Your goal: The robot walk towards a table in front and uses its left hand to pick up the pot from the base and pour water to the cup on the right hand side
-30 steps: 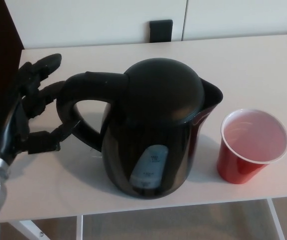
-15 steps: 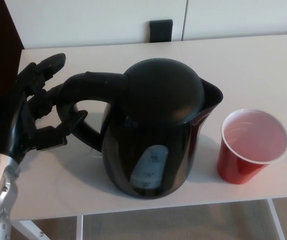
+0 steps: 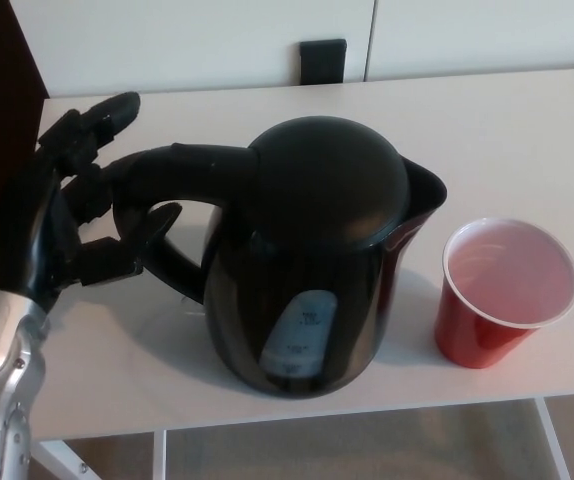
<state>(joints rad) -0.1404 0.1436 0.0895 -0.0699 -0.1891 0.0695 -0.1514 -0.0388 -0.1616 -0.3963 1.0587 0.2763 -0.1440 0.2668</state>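
— Since a second ago, what has shifted?

— Mainly the left hand (image 3: 62,225). It has slid in toward the kettle (image 3: 307,255), and its thumb now reaches into the loop of the handle (image 3: 167,190). Kettle, cup (image 3: 505,290) and tabletop (image 3: 527,130) sit as they did.

— Which step is this, would you say?

— The approach to the grasp, I judge. The hand is at the handle but has not closed on it, and the kettle has not been lifted; it stands upright in the middle of the tabletop, spout toward the red cup just beside it on the right. Its base is hidden beneath it.

— How is the hand set?

— It comes in from the left edge, palm turned toward the handle. The two fingers are spread and point up and away behind the handle's top bar; the thumb lies lower, its tip inside the loop. So it is open, holding nothing, though parts of it look to touch or nearly touch the handle.

— And the next move?

— Probably pushing in a little further, then wrapping fingers over the top bar and thumb under it before any lift. Only a dark tip of the right hand shows, at the bottom right corner.
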